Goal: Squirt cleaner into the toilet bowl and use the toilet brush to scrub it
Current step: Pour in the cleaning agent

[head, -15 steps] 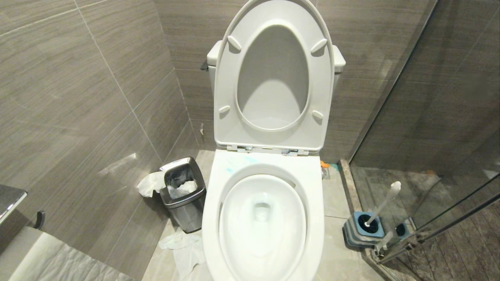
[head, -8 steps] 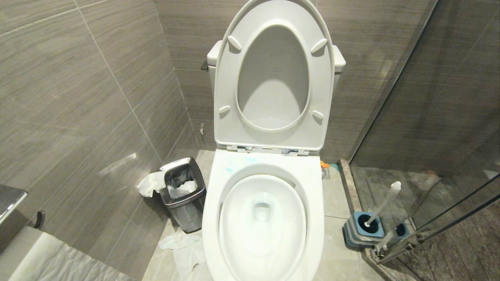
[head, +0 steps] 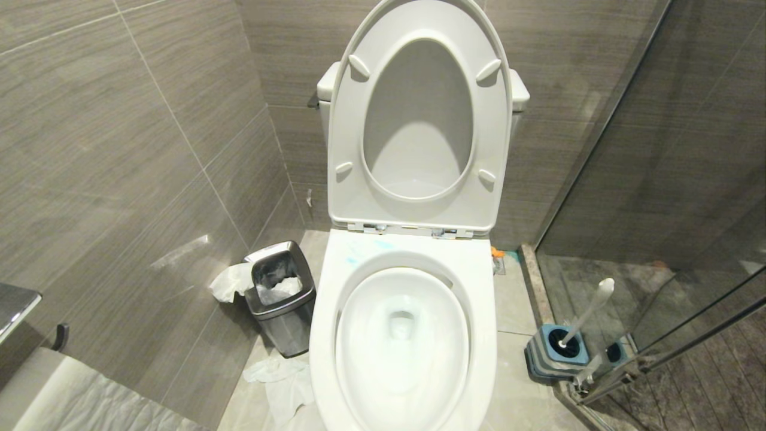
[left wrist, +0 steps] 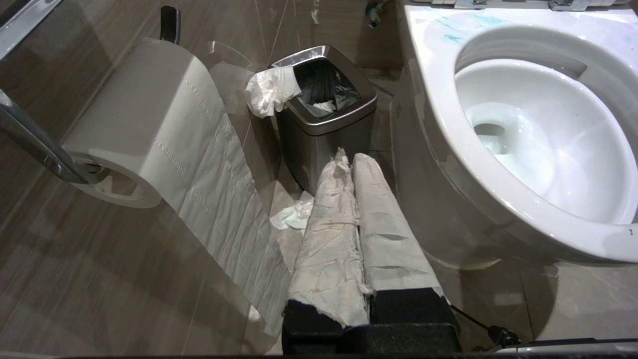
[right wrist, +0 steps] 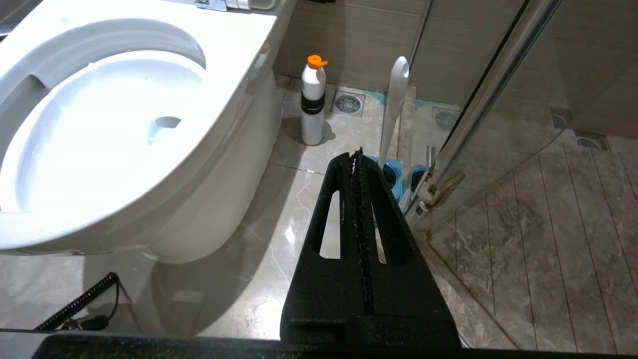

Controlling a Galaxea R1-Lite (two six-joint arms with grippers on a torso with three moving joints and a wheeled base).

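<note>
Grey-tiled stall w/ marble floor; nothing has shifted over the last sec, so we're parked, task at a standstill. We see the toilet bowl (head: 402,335) w/ seat up and cleaner (head: 359,251) smeared on its back rim. Toilet brush (head: 589,311) sits in its holder right of the bowl, bottle (right wrist: 313,102) beside the bowl. Left gripper (left wrist: 349,159) and right gripper (right wrist: 355,155) both closed, empty, low by the bowl's front.

Closed left hand (left wrist: 353,158) beside toilet bowl (left wrist: 443,124)
</note>
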